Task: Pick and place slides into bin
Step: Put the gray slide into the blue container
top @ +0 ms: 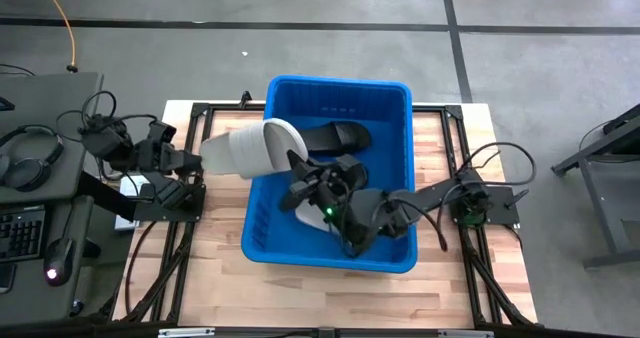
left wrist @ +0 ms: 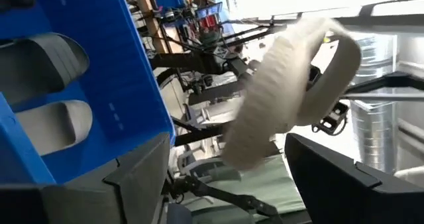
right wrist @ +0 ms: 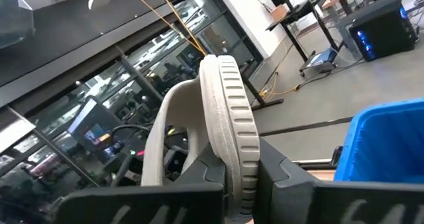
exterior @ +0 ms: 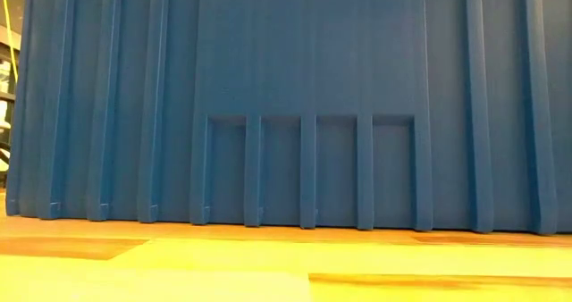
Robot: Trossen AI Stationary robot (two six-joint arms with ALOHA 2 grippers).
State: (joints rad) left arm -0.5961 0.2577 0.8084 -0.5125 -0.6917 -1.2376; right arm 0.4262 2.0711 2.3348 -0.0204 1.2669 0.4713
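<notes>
A white slide (top: 255,148) is held in the air over the left rim of the blue bin (top: 395,98). My right gripper (top: 297,174) reaches across the bin from the right and is shut on this slide (right wrist: 218,118). My left gripper (top: 198,159) is open at the slide's other end, outside the bin. The slide (left wrist: 278,98) stands between its spread fingers. A black slide (top: 335,135) and other slides lie in the bin. The low view shows the bin's ribbed wall (exterior: 286,105) and the table top. My right gripper pinches the white slide's sole by its ribbed edge (right wrist: 240,159) between its two fingers. The slide stands on edge above the fingers, its strap (right wrist: 165,131) to one side. It is clear of the bin and the table. My left gripper: I cannot tell whether its fingers touch the slide.
Two light slides (left wrist: 50,61) (left wrist: 56,124) lie inside the bin, close to the wall beside my left gripper. A white slide (top: 303,215) lies under my right arm. A desk with headphones (top: 30,153) and a keyboard stands to the left of the table. Bare wood (top: 300,298) shows near the front edge.
</notes>
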